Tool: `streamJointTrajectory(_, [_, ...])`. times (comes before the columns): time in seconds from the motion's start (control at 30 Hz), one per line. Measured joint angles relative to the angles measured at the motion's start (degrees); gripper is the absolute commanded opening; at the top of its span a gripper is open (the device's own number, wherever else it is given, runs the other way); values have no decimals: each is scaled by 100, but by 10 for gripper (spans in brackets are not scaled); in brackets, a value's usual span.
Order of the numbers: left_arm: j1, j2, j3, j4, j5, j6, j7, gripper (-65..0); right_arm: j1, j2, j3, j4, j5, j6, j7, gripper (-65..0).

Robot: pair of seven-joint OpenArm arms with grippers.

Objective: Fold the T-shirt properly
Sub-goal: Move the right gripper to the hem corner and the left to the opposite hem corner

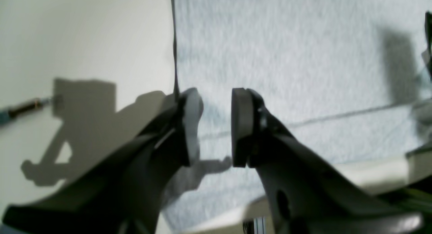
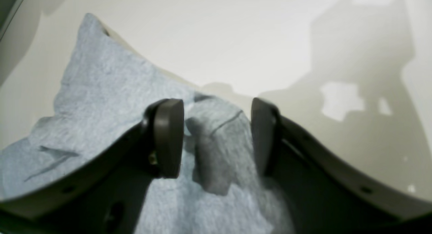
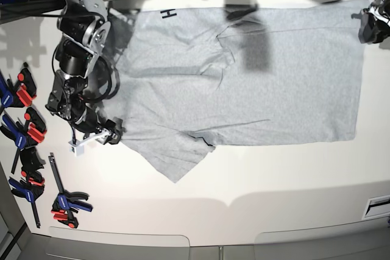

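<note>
1. Right gripper: jaws spread, straddling a raised fold of the T-shirt at its edge; cloth sat between the pads, not clamped as far as the wrist view showed.
2. Left gripper: jaws apart, nothing between them, hovering over the shirt's edge where grey cloth met bare desk.
3. Key relation: shirt lay flat on the desk, long axis running across the base view, stretched between the two arms. Right arm sat at the sleeve/shoulder end, left arm at the hem corner; each had its own end within reach.
4. One sleeve stuck out toward the near desk edge, wrinkles mid-body, black lettering peeking at the far edge.
5. Clamps lined the desk edge beyond the right arm, apart from the cloth. Probably no obstruction.
</note>
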Motion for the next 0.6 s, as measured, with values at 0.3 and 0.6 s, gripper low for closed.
streamJointTrajectory(0.3, [-664, 13, 0, -2, 22, -2, -22, -493, -50, -35, 0, -24, 87, -2, -66, -650])
streamJointTrajectory(0.6, [-2031, 9, 7, -378, 667, 699, -101, -493, -61, -50, 0, -35, 170, -2, -11, -650])
